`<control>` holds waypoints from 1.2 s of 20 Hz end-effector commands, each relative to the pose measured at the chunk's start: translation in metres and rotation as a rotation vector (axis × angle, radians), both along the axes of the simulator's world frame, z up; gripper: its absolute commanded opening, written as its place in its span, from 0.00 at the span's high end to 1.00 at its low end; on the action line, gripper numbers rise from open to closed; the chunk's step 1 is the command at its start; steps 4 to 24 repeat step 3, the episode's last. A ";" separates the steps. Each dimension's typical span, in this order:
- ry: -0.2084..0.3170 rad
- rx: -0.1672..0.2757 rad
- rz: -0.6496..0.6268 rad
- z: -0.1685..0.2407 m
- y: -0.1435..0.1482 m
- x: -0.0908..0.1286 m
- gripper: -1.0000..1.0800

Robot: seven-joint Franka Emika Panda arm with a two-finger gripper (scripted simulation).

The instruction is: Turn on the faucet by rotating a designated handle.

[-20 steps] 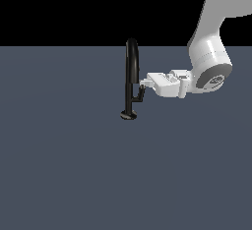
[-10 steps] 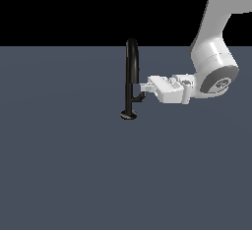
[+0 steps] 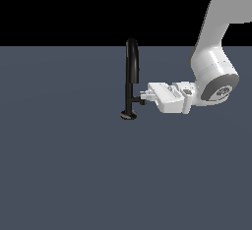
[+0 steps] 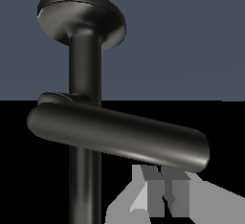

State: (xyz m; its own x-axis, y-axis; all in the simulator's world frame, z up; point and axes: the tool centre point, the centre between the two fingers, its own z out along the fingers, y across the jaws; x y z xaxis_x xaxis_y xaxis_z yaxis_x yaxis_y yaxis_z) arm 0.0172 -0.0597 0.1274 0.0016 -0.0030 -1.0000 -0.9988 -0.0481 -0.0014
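Robot hand reaches in to the tap's handle

The black faucet (image 3: pixel 131 79) stands mid-floor; its short handle (image 3: pixel 139 99) pokes out toward 3 o'clock. The gripper (image 3: pixel 144 96) comes in flat from 3 o'clock so its tips meet the handle, maybe to push it round. I cannot tell if it is open or closed.

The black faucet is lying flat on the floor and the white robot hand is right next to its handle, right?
Not quite. The faucet is standing upright on its round base, not lying flat; the exterior view shows it. The rest holds: the white gripper is right beside the handle, which sticks out sideways from the post.
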 end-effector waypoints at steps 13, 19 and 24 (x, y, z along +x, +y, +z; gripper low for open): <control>0.038 0.001 -0.004 -0.041 -0.001 -0.019 1.00; 0.038 0.001 -0.004 -0.041 -0.001 -0.019 1.00; 0.038 0.001 -0.004 -0.041 -0.001 -0.019 1.00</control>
